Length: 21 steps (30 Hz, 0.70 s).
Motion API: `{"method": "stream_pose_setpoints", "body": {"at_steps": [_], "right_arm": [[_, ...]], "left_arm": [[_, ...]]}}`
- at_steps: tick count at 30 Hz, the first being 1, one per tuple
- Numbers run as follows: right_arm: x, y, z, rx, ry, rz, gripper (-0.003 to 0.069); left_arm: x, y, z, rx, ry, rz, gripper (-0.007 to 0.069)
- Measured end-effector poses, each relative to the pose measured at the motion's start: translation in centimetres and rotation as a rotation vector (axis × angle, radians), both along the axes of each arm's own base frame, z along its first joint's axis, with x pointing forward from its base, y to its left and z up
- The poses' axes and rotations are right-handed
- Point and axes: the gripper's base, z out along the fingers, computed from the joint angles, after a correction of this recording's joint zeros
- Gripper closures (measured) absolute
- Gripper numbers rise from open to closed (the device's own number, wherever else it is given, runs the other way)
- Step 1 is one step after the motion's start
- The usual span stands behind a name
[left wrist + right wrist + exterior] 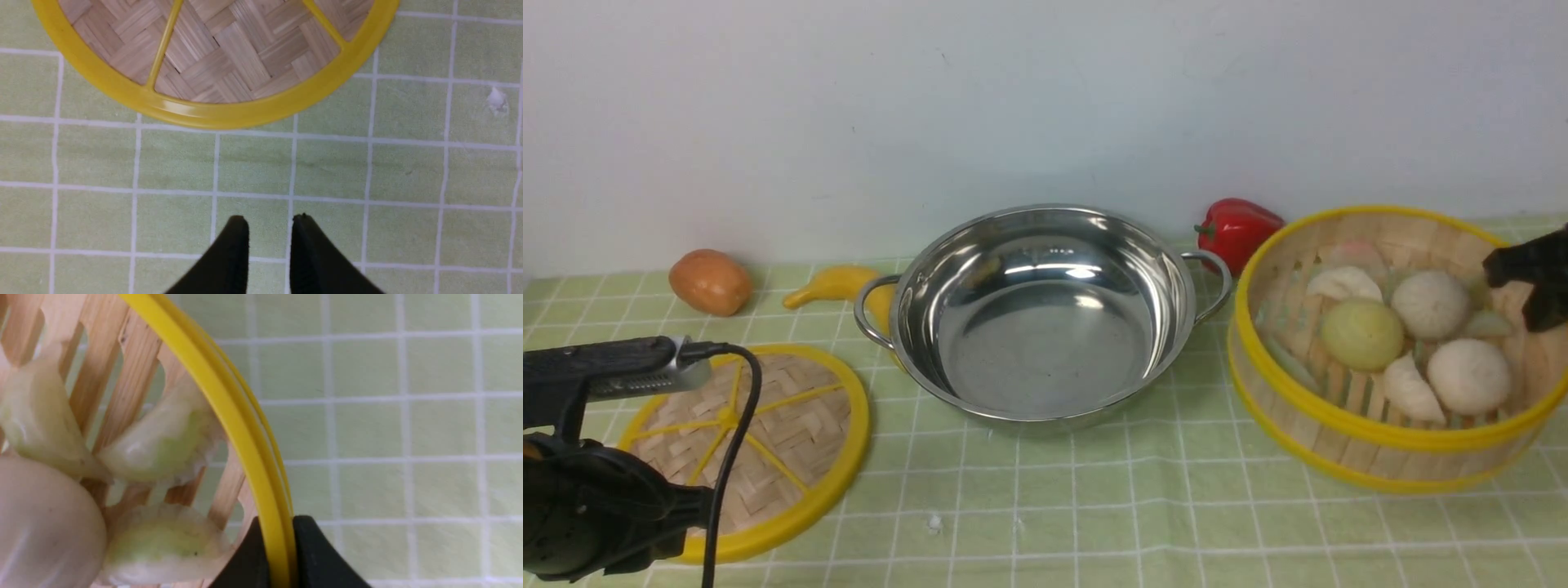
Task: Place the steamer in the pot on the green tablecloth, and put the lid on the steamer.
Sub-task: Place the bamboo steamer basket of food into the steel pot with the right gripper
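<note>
A: While the pot sits at the centre of the front view on the green tablecloth, where is the steamer?

B: At the pot's three o'clock, apart from it, with buns and dumplings inside.

A: State of the right claw?

B: Pinching the steamer's yellow rim, one finger on each side of the wall.

A: Position of the lid?

B: Flat on the cloth, at the pot's eight o'clock.

A: And the left claw?

B: Spread, with nothing between its fingers, above the cloth near the lid.

A: Remaining items?

B: Red pepper at the pot's two o'clock; banana beside it at nine; brown oval item farther out, also nine.
</note>
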Motion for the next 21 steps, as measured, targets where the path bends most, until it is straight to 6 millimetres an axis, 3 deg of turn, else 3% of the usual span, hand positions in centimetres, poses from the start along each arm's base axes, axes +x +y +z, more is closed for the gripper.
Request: {"method": "stream_pose_setpoints", "body": {"at_steps": [1, 6, 10, 13, 16, 21], "right_arm": [[0.4, 0.6, 0.4, 0.012, -0.010, 0.014, 0.0601], [5.1, 8.5, 3.9, 0.091, -0.116, 0.162, 0.0601], [7.8, 13.2, 4.3, 0.122, -0.124, 0.230, 0.0601], [10.1, 17.1, 2.6, 0.120, -0.085, 0.285, 0.0601], [11.7, 19.7, 1.3, 0.097, -0.097, 0.321, 0.0601], [13.7, 22.2, -1.3, 0.084, -0.126, 0.349, 0.0601]], "left_arm": [[0.0, 0.0, 0.0, 0.000, 0.000, 0.000, 0.0476], [0.0, 0.0, 0.0, 0.000, 0.001, 0.000, 0.0476], [0.0, 0.0, 0.0, 0.000, 0.001, 0.000, 0.0476], [0.0, 0.0, 0.0, 0.000, 0.001, 0.000, 0.0476], [0.0, 0.0, 0.0, 0.000, 0.001, 0.000, 0.0476], [0.0, 0.0, 0.0, 0.000, 0.001, 0.000, 0.0476]]}}
